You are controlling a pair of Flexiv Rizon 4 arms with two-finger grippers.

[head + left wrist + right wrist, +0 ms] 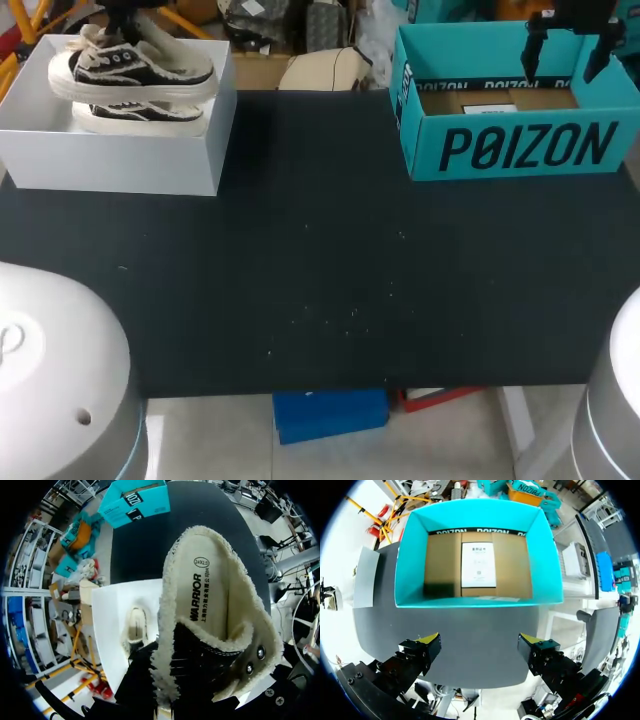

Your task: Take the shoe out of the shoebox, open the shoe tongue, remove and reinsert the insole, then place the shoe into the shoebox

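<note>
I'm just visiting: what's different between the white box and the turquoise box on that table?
The white box is plain; the turquoise box carries big dark lettering. A black and cream shoe lies in the white box, with a second shoe above it. The turquoise box holds no shoe, only a paper sheet on its brown floor. The white box stands at the table's far left, the turquoise box at its far right. Both are open-topped.

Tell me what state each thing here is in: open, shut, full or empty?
Teal box: open, only a white sheet inside.
White shoebox: open, holding one shoe.
Upper shoe: above the other, insole in place.
Lower shoe: lying in the white shoebox.
Right hand: open, empty, above the teal box.
</note>
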